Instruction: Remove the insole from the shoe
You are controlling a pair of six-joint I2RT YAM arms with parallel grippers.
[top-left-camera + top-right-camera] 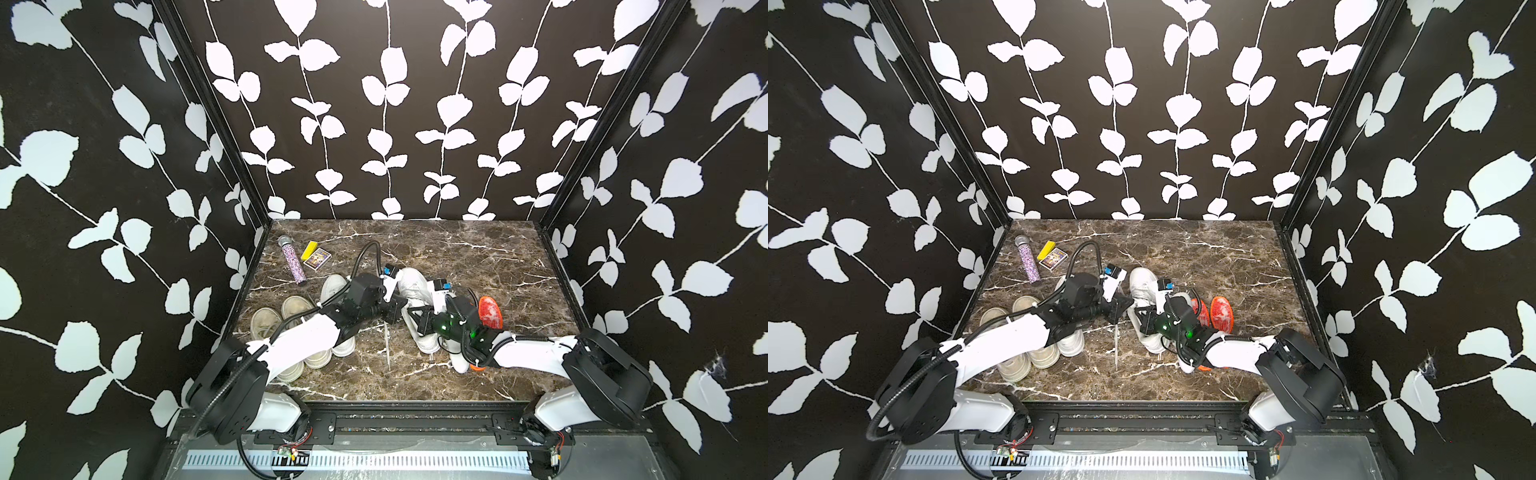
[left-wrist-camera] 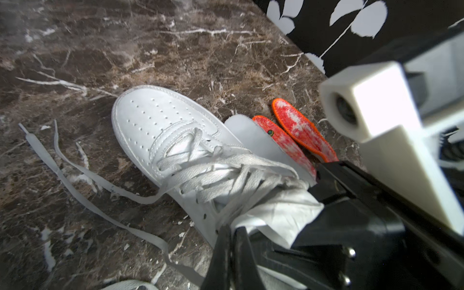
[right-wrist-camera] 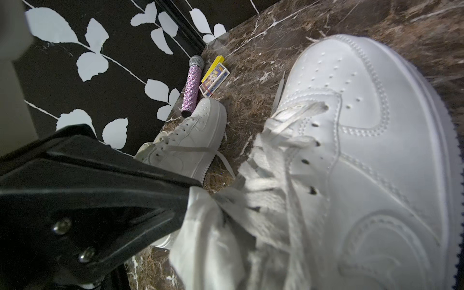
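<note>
We cannot see any insole inside the shoe. The white shoe (image 1: 412,286) lies mid-table (image 1: 490,253), toe toward twelve o'clock. Our left gripper (image 2: 232,236) is pinched closed on its laced edge, and our right gripper (image 3: 188,200) is clamped on its tongue (image 3: 208,226). Two orange insoles (image 1: 1222,313) lie at three o'clock, other sneakers (image 1: 266,322) at nine.

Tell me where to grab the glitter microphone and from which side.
Probably best: grip the microphone mid-handle, coming straight down from above, jaws across its narrow width. It lies flat on the table, a straight tube, and the card box beside it leaves little room.
</note>
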